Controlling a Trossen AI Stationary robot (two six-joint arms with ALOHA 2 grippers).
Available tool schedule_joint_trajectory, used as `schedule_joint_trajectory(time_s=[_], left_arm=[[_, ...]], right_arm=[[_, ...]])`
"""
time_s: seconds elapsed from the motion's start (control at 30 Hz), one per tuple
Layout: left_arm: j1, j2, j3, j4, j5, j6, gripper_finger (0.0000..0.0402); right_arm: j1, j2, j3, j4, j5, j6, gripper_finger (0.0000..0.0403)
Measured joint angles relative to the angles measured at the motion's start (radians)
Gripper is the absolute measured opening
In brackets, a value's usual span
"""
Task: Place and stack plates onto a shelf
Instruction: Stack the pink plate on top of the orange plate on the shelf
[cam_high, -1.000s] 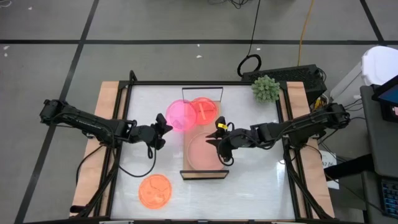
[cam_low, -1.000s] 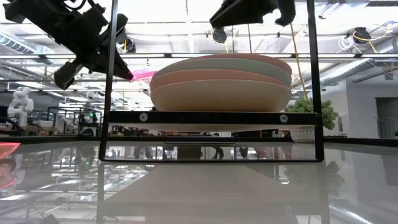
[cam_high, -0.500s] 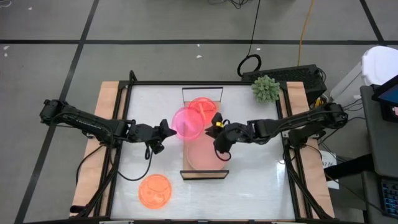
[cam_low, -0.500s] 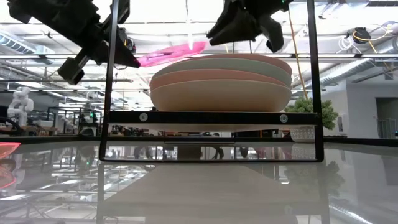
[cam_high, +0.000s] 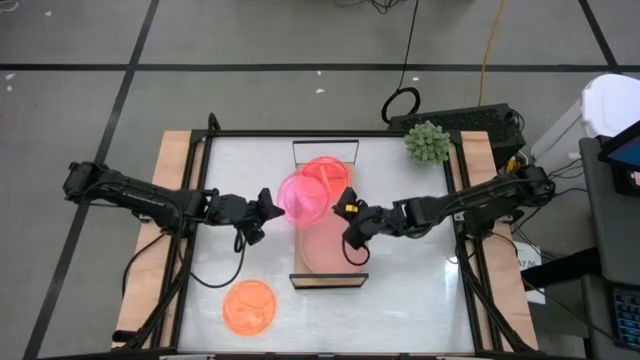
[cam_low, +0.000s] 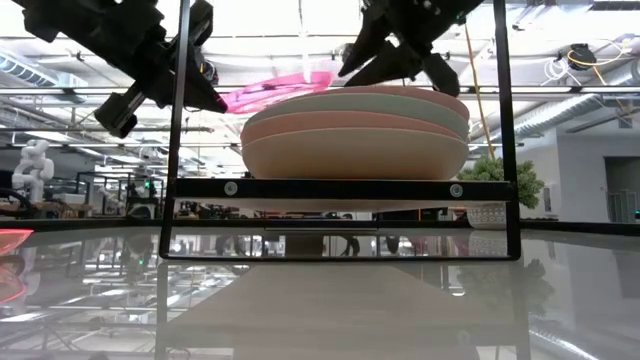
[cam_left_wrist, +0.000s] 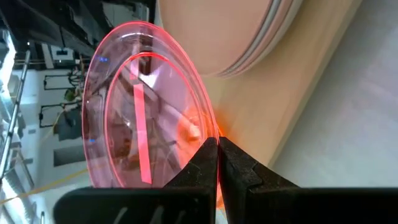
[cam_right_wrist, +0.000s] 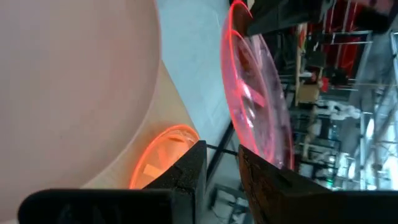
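My left gripper (cam_high: 268, 203) is shut on a small hot-pink plate (cam_high: 300, 196), held tilted above the shelf (cam_high: 328, 279). The plate overlaps a translucent orange plate (cam_high: 330, 170) on the shelf's far half and the far rim of a stack of larger plates (cam_high: 325, 245) on its near half. The stack's top plate is dusty pink. My right gripper (cam_high: 348, 222) hovers over the stack's right part, just right of the pink plate, its fingers a narrow gap apart (cam_right_wrist: 222, 165) with nothing between them. A second orange plate (cam_high: 248, 305) lies on the table at the near left. My left gripper pinches the hot-pink plate's left rim (cam_left_wrist: 210, 134) between its two fingers, coming slanted down from the table's left. The plate is lifted clear and tilted, its right edge (cam_low: 322, 77) higher, above the stack. Whether my right gripper touches the pink plate's rim (cam_right_wrist: 273, 155), I cannot tell.
The shelf's black wire frames (cam_low: 180, 130) stand at its near and far ends. A spiky green plant (cam_high: 427, 142) stands at the table's far right corner. Wooden strips (cam_high: 165, 230) run along the table's left and right edges.
My left gripper has gone toward the table's right edge and a little up, carrying the pink plate a little further over the shelf, above the stack's far rim. My right gripper has come down toward the top of the stack.
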Motion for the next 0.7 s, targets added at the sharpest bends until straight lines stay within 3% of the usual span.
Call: schedule_joint_trajectory(time_s=[0.2, 0.43, 0.7], left_arm=[[0.045, 0.000, 0.000, 0.018, 0.130, -0.032, 0.0008], [0.090, 0.000, 0.000, -0.004, 0.201, -0.071, 0.0008], [0.086, 0.011, 0.000, 0.032, 0.241, -0.062, 0.0008]], right_arm=[[0.038, 0.000, 0.000, 0.024, 0.022, -0.063, 0.0084], [0.081, 0.000, 0.000, 0.099, 0.050, -0.139, 0.0118], [0.005, 0.000, 0.000, 0.074, -0.002, -0.102, 0.0115]])
